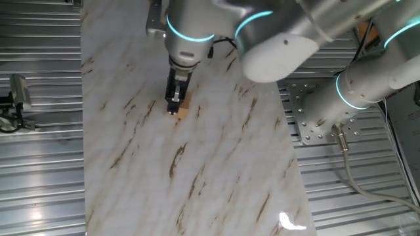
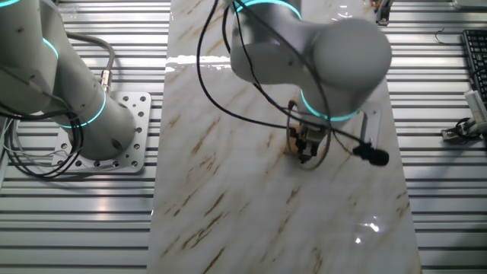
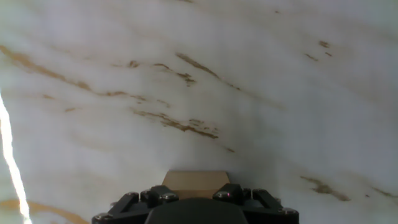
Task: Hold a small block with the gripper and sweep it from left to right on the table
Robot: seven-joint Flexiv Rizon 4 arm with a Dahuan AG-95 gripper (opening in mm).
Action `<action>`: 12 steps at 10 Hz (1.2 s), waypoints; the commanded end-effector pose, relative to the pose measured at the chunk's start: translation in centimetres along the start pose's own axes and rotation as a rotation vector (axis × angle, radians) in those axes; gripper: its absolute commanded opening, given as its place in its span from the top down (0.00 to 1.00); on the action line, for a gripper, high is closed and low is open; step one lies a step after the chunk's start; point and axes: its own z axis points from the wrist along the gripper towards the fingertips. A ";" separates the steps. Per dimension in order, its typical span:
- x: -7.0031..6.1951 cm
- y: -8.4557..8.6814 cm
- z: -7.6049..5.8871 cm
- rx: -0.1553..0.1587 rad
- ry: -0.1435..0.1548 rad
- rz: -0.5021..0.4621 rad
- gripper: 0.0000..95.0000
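Observation:
The small tan wooden block (image 1: 181, 110) sits on the white marble-patterned table (image 1: 216, 170), held between the black fingers of my gripper (image 1: 174, 107), which points straight down from the silver wrist with the cyan ring. In the other fixed view the gripper (image 2: 303, 150) is partly hidden under the bulky arm, and only a sliver of the block (image 2: 292, 141) shows. In the hand view the block (image 3: 195, 181) sits between the two finger bases at the bottom edge, resting on the table (image 3: 249, 74). The gripper is shut on the block.
The grey arm's base stands on a bolted plate (image 1: 315, 118) to the right of the slab. Corrugated metal flooring (image 1: 39, 170) surrounds the table. A black cable (image 2: 358, 148) with a plug trails over the slab near the gripper. A keyboard (image 2: 475, 61) lies at the far edge.

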 end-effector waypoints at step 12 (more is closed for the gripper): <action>0.0 -0.1 3.2 0.112 0.030 -0.036 0.80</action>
